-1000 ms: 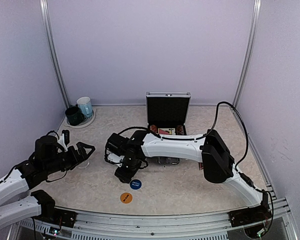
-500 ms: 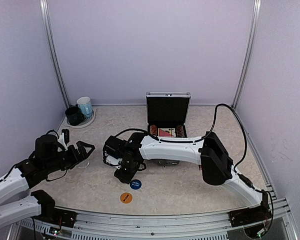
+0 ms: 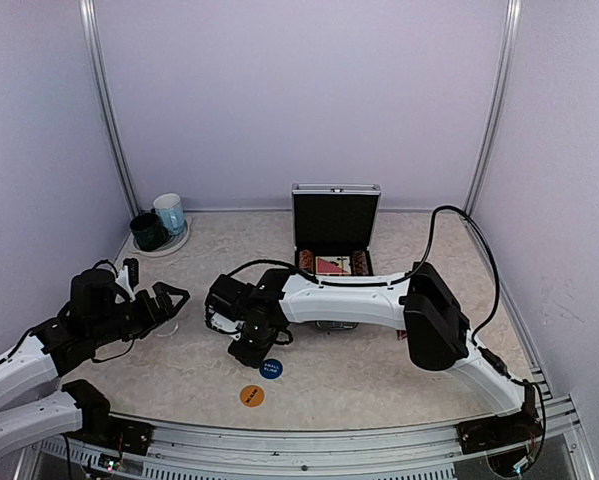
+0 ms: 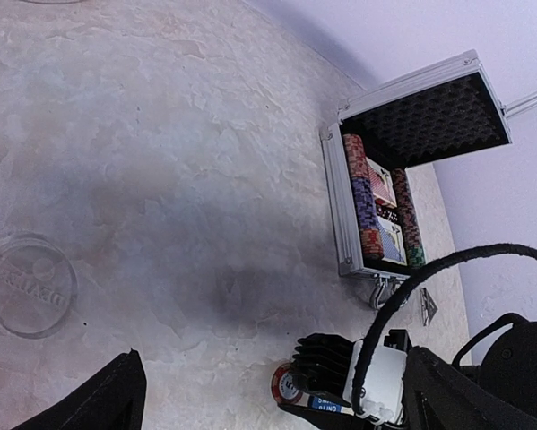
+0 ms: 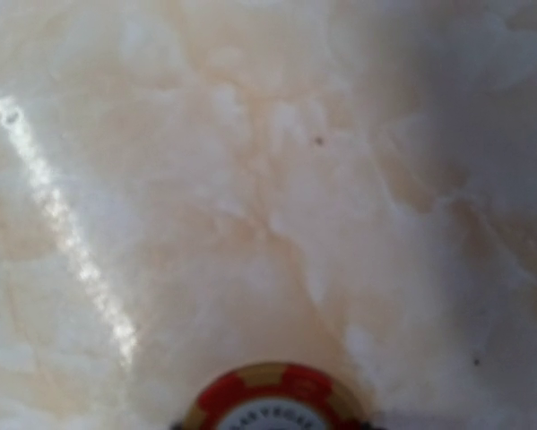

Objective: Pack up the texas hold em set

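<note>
The right gripper (image 3: 245,348) is reached way over to the left, nose down on the table (image 3: 379,375), just above the blue button (image 3: 271,368) and orange button (image 3: 252,396). Its wrist view shows a red-and-cream chip (image 5: 272,400) right at the bottom edge. Could be one chip or the top of a short stack, hard to say. Can't tell if the claw has actually pinched it or is just parked around it, since the fingers don't show in that view. The left gripper (image 3: 169,300) hovers off to the side, spread wide, holding nothing.

The case (image 3: 336,222) sits open well behind, lid upright, with rows of chips and cards already in the tray.

Handling guess: the chip looks rigid and fairly dense for its size, so no risk of crushing it. The trouble is that it's thin, smooth-edged and lying flat on a glossy top. Best hold is probably straight across the diameter, fingers low on the rim. If it's a stack, anything but a square squeeze would likely shear the chips apart and scatter them. Getting it into the tray probably means tipping it on edge.
</note>
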Available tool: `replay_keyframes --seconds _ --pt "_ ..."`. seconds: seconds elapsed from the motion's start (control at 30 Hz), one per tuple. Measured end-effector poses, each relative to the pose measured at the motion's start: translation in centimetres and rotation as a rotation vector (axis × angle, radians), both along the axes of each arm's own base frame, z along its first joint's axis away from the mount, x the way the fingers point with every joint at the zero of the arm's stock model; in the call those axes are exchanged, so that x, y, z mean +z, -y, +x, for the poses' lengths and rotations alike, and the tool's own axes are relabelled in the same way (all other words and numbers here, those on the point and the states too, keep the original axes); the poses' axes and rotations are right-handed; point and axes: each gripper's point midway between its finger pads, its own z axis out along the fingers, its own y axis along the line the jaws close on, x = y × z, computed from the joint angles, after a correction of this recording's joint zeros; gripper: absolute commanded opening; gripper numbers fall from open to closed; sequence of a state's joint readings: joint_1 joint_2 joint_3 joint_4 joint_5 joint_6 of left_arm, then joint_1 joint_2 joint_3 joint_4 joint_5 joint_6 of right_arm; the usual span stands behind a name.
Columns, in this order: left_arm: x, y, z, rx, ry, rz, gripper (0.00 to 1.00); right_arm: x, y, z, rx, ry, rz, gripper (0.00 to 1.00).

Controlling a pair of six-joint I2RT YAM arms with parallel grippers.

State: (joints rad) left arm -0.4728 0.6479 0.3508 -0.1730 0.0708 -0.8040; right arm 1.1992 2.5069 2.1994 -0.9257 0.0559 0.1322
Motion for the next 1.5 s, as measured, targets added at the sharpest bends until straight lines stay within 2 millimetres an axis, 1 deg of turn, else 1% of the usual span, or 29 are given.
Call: replay_keyframes --seconds 0.6,0.7,0.8,0.87,0.97,1.1,1.2,1.3,1.5 --pt "-0.6 0.1 0.0 -0.003 -0.022 0.009 0.99 0.9 0.9 1.4 -0.016 0.085 -0.002 0.36" --pt "-0.7 0.3 0.0 -0.012 -0.024 0.007 0.99 1.7 0.9 1.5 -0.019 0.095 0.006 0.37" --pt "-0.9 0.5 0.0 -0.02 -0.029 0.004 0.99 2.9 0.8 1.7 -0.024 0.106 0.026 0.37" --pt "-1.1 0.7 0.0 -0.026 -0.033 0.001 0.99 3.8 0.9 2.0 -0.029 0.114 0.041 0.41" --pt "-1.4 0.8 -0.1 -0.034 -0.04 0.002 0.99 4.8 0.9 2.2 -0.033 0.118 0.058 0.5" --pt "-1.5 0.9 -0.1 -0.038 -0.044 0.002 0.99 4.6 1.3 2.4 -0.039 0.089 0.052 0.59" --pt "-1.4 0.9 -0.1 -0.038 -0.041 0.001 0.99 4.5 1.8 2.6 -0.047 0.067 0.044 0.62" --pt "-1.3 0.9 -0.1 -0.037 -0.038 -0.001 0.99 4.1 1.8 2.7 -0.048 0.044 0.045 0.64" --pt "-1.3 0.9 -0.1 -0.037 -0.036 -0.002 0.99 2.5 1.6 2.2 -0.035 -0.004 0.036 0.65"
